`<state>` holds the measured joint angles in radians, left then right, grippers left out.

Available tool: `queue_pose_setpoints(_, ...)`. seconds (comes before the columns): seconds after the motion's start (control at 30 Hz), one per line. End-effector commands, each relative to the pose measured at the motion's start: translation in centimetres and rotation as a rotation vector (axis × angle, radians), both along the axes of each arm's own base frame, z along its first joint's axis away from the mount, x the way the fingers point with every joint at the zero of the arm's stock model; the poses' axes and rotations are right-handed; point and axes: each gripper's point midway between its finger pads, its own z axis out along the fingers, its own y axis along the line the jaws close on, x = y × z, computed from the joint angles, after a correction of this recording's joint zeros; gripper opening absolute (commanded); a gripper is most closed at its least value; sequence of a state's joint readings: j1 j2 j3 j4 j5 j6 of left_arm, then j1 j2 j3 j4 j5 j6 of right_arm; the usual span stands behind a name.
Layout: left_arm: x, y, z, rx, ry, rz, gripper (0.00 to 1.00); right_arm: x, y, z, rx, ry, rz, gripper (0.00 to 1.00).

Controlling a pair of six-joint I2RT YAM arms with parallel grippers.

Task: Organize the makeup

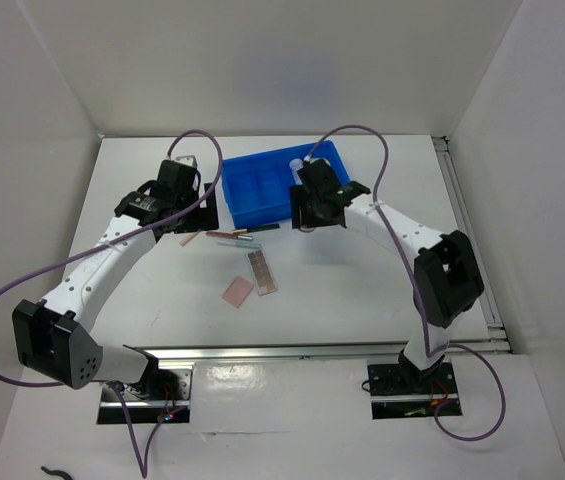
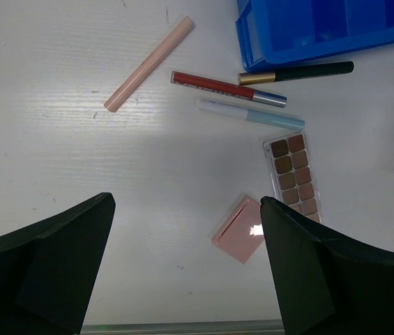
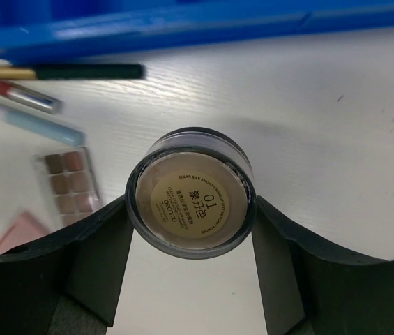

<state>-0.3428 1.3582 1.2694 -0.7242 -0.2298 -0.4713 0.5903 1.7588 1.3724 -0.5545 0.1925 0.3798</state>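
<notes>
My right gripper is shut on the round beige compact, with a finger pressed to each side, over the table just in front of the blue tray. My left gripper hangs open and holds nothing. Below it the pink square lies near its right finger. The long brown palette lies beside that. A pink stick, a red pencil, a pale blue pencil and a dark pencil lie near the tray's corner. In the top view the right gripper is at the tray's front edge.
The blue compartment tray stands at the back middle of the table, between the two wrists. A white item shows in its right end. A metal rail runs along the near edge. White walls close in the table.
</notes>
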Motion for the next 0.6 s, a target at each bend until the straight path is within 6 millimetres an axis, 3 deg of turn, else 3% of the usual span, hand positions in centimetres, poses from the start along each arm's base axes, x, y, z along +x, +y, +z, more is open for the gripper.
queue_pose_setpoints(0.0, 0.3, -0.1, 0.5, -0.007, -0.029, -0.014, 1.00, 1.1, -0.1, 5.8, 0.120, -0.065, 0.045, 0.41)
queue_pose_setpoints(0.07, 0.5, -0.3, 0.6, -0.016, -0.035, -0.020, 1.00, 2.3, -0.7, 8.1, 0.191, -0.091, 0.043, 0.41)
queue_pose_setpoints(0.2, 0.6, -0.4, 1.0, -0.019, -0.044, -0.020, 1.00, 3.8, -0.4, 10.4, 0.296, -0.097, 0.088, 0.43)
queue_pose_setpoints(0.27, 0.6, -0.4, 1.0, -0.019, -0.044, -0.020, 1.00, 5.2, -0.5, 10.5, 0.298, -0.105, 0.075, 0.43)
queue_pose_setpoints(0.37, 0.6, -0.4, 1.0, -0.019, -0.044, -0.020, 1.00, 7.7, -2.5, 10.7, 0.287, -0.130, 0.014, 0.43)
queue_pose_setpoints(0.47, 0.7, 0.5, 0.9, 0.016, -0.046, 0.010, 1.00, 11.5, -3.4, 10.8, 0.253, -0.154, -0.046, 0.43)
queue_pose_setpoints(0.5, 0.7, 0.7, 0.9, 0.025, -0.049, 0.018, 1.00, 11.8, -4.2, 9.0, 0.225, -0.118, -0.072, 0.44)
queue_pose_setpoints(0.53, 0.7, 0.8, 0.9, 0.032, -0.052, 0.024, 1.00, 12.9, -4.2, 10.3, 0.219, -0.147, -0.085, 0.44)
queue_pose_setpoints(0.57, 0.7, 0.8, 1.0, 0.032, -0.052, 0.024, 1.00, 13.8, -4.8, 10.1, 0.182, -0.162, -0.110, 0.44)
